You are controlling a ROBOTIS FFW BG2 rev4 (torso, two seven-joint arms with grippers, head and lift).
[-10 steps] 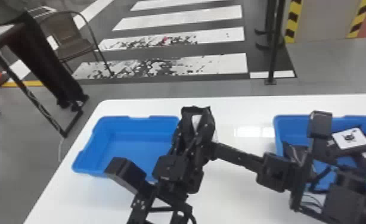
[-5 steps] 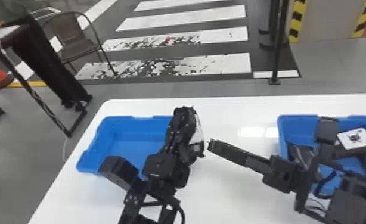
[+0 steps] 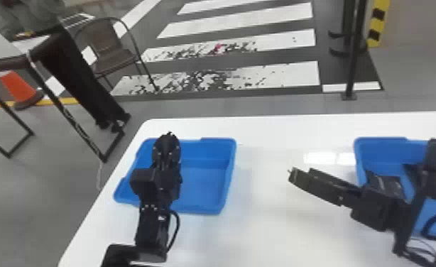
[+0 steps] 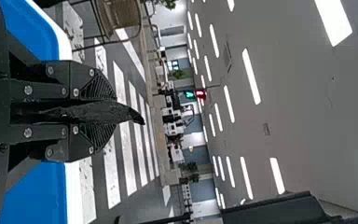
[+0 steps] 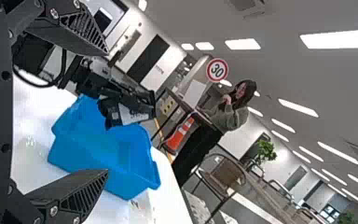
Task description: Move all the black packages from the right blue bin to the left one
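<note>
My left gripper (image 3: 167, 151) is over the left blue bin (image 3: 206, 183). In the left wrist view my left gripper (image 4: 107, 112) is shut on a black package (image 4: 86, 113), seen edge-on between the fingers. The right wrist view shows a white patch on the held package (image 5: 133, 115), above the bin. My right gripper (image 3: 292, 174) stands over the table between the bins, left of the right blue bin (image 3: 380, 145). In the right wrist view my right gripper (image 5: 107, 112) is open with nothing between its fingers. Black packages (image 3: 384, 183) lie in the right bin, partly behind the right arm.
Both bins stand on a white table (image 3: 270, 220), with a gap between them. The right arm (image 3: 377, 209) reaches across the right bin's near left part. Beyond the table are a chair (image 3: 112, 53) and a black post (image 3: 355, 53).
My left gripper has moved left, from between the bins to over the left bin, with the package in it, away from my right gripper. The head view has shifted toward the left.
</note>
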